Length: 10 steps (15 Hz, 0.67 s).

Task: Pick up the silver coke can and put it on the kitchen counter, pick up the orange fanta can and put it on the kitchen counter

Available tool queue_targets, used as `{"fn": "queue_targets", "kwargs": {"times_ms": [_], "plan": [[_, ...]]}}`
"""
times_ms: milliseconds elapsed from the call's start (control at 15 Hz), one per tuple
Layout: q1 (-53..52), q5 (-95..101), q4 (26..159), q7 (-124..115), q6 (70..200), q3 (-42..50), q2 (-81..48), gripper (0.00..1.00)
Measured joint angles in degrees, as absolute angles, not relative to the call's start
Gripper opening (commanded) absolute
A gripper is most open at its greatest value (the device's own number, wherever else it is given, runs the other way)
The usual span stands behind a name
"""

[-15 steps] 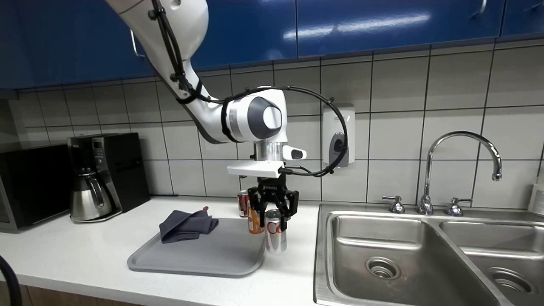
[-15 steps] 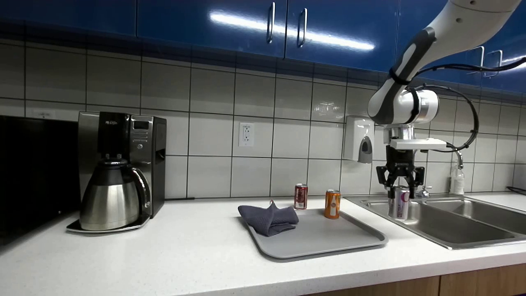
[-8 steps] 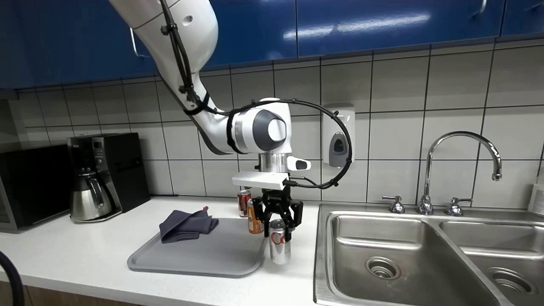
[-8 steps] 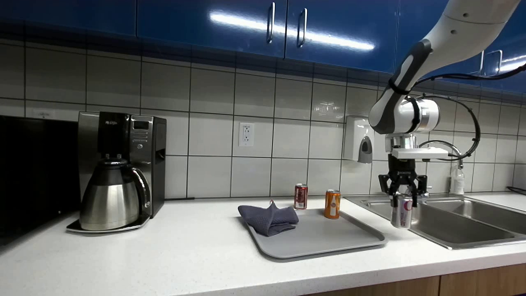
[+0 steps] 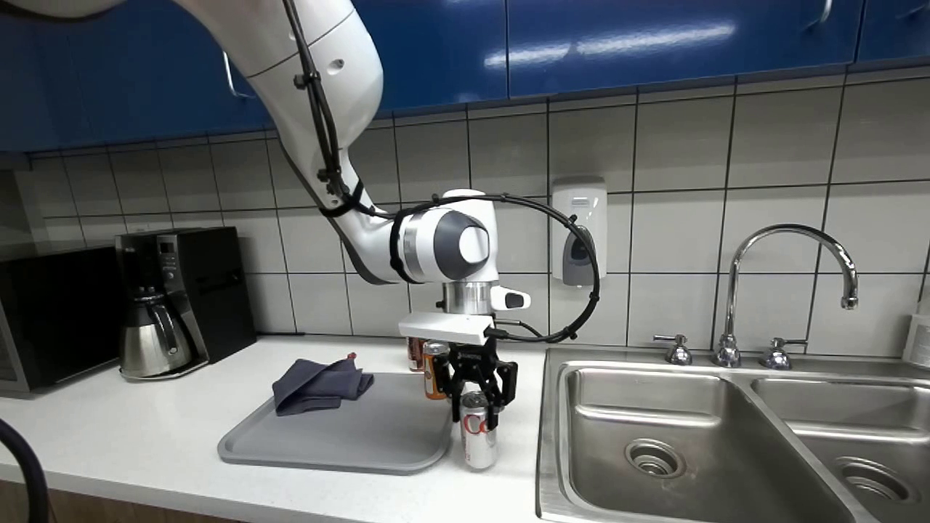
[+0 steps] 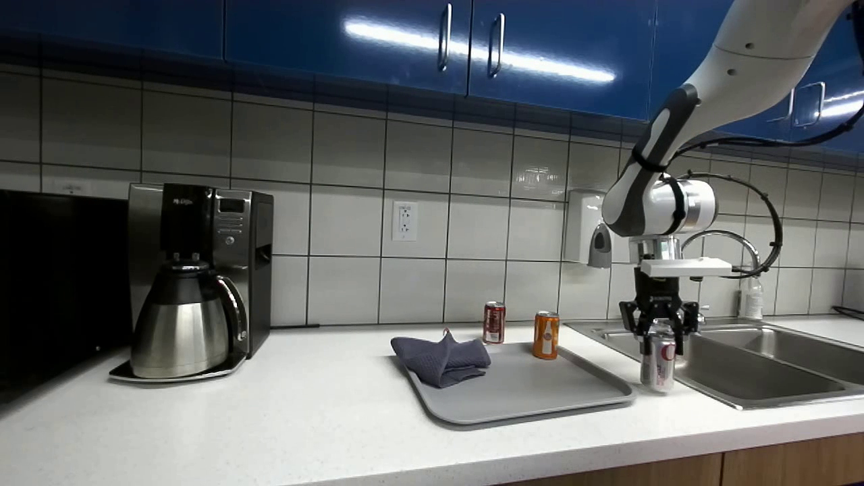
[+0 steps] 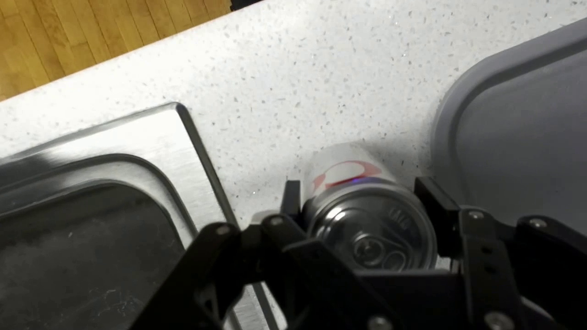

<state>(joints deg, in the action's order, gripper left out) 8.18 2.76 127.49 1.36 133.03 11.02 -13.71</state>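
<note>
Claw (image 6: 662, 346) grips the silver coke can (image 6: 657, 373) between the gray tray (image 6: 526, 398) and the sink (image 5: 552, 436); we cannot tell if it touches the kitchen counter (image 6: 283, 418). Farther back, we see the orange fanta can (image 6: 546, 337) on the tray, then a red can (image 6: 494, 324).

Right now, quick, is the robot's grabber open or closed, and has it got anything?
Gripper: closed, holding the silver can between its fingers.
</note>
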Motion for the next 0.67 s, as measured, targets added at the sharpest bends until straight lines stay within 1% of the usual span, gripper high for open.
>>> {"fn": "queue_targets", "kwargs": {"times_ms": [133, 667], "plan": [[8.1, 2.8, 127.5, 1.3, 133.0, 10.9, -13.8, 0.99], [8.0, 2.7, 126.0, 1.3, 132.9, 10.4, -13.3, 1.0]]}}
